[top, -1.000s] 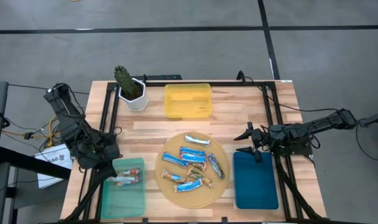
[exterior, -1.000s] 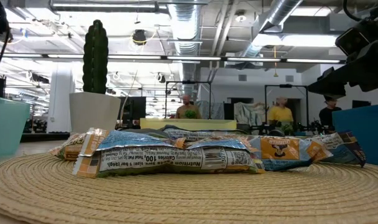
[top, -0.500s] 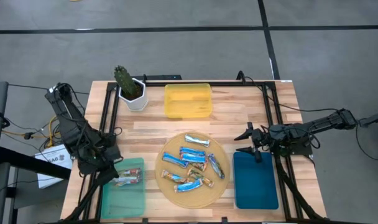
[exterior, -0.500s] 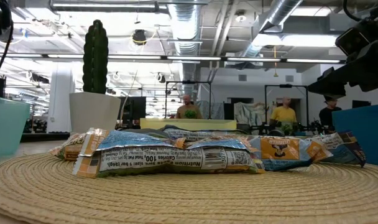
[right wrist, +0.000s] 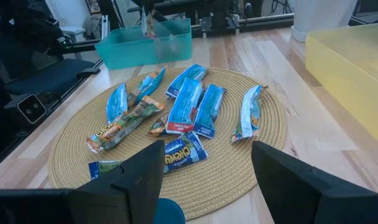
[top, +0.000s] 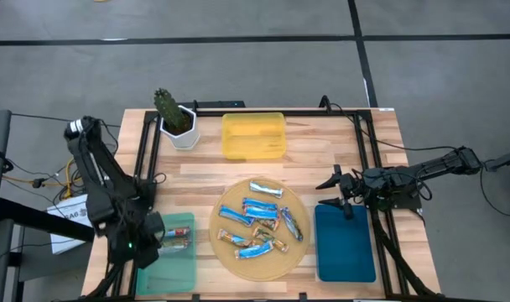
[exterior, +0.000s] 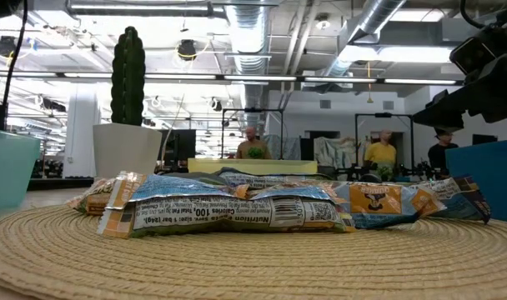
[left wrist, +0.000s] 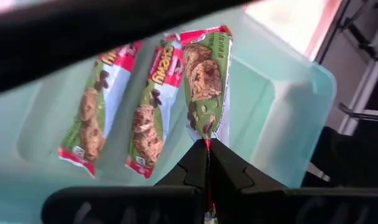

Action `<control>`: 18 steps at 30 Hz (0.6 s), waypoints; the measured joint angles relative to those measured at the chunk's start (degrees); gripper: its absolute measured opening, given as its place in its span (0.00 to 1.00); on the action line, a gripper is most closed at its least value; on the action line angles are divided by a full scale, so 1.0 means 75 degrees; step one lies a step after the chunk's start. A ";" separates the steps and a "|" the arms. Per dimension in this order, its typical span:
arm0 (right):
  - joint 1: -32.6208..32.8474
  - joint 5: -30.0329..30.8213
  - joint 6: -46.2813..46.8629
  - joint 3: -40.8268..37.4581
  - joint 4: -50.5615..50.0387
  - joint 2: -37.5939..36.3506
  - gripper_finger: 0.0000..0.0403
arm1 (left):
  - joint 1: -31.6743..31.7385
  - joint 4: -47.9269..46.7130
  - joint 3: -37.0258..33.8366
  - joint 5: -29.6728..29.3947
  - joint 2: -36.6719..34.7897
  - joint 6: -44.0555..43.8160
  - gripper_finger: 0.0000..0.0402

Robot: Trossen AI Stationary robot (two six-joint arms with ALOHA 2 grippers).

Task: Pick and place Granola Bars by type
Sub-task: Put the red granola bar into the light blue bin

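Observation:
Several granola bars (top: pixel 259 222) lie in a loose heap on a round woven mat (top: pixel 228 256); they also show in the right wrist view (right wrist: pixel 186 106) and the low view (exterior: pixel 237 208). Two green-and-red wrapped bars (left wrist: pixel 114 106) lie flat in the teal tray (top: pixel 167 264). My left gripper (left wrist: pixel 207 149) hovers over that tray, shut on a third green bar (left wrist: pixel 204 81). My right gripper (top: pixel 335 191) waits open at the far end of the blue tray (top: pixel 345 247), right of the mat. My left gripper pinches the green bar by one end of its wrapper (left wrist: pixel 207 142), only at the fingertips. The fingers come from above, pointing down. The bar hangs below them over the teal tray (right wrist: pixel 145 22); whether its lower end touches the tray I cannot tell.
A yellow tray (top: pixel 253 134) sits at the far middle of the table, and a potted cactus (top: pixel 175 117) stands to its left. Black frame rails run along both sides of the wooden table top (top: pixel 196 176). People stand in the room beyond (exterior: pixel 378 154).
My left arm has swung toward the table's near edge, and its gripper now stands over the teal tray. The right arm and the bars on the mat have kept still.

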 joint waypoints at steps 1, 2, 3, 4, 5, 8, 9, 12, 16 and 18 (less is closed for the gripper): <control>-0.0001 0.0000 0.0000 0.0000 0.0000 0.0000 0.58 | -0.0109 0.0105 0.0000 -0.0053 0.0181 -0.0108 0.00; 0.0000 0.0000 0.0000 0.0000 0.0000 0.0000 0.58 | -0.0215 0.0204 0.0000 -0.0094 0.0363 -0.0223 0.00; 0.0001 0.0000 -0.0001 0.0000 0.0000 -0.0002 0.58 | -0.0295 0.0295 0.0000 -0.0099 0.0533 -0.0308 0.00; 0.0002 0.0000 -0.0002 0.0000 0.0000 0.0001 0.58 | -0.0355 0.0391 0.0000 -0.0113 0.0696 -0.0329 0.00; 0.0002 0.0000 -0.0002 0.0000 0.0000 0.0001 0.58 | -0.0403 0.0496 0.0000 -0.0140 0.0851 -0.0338 0.00; -0.0001 0.0000 0.0000 0.0000 0.0000 -0.0002 0.58 | -0.0490 0.0810 0.0000 -0.0283 0.1209 -0.0349 0.00; 0.0000 0.0000 -0.0002 0.0000 0.0000 -0.0001 0.58 | -0.0506 0.0892 0.0000 -0.0347 0.1307 -0.0322 0.00; -0.0001 0.0000 0.0001 0.0000 0.0000 -0.0001 0.58 | -0.0515 0.0931 0.0000 -0.0436 0.1404 -0.0154 0.00; 0.0002 0.0000 -0.0002 0.0000 0.0000 0.0001 0.58 | -0.0515 0.0933 0.0000 -0.0435 0.1407 -0.0150 0.02; 0.0001 0.0000 -0.0002 0.0000 0.0000 0.0000 0.58 | -0.0515 0.0931 0.0000 -0.0388 0.1407 -0.0150 0.06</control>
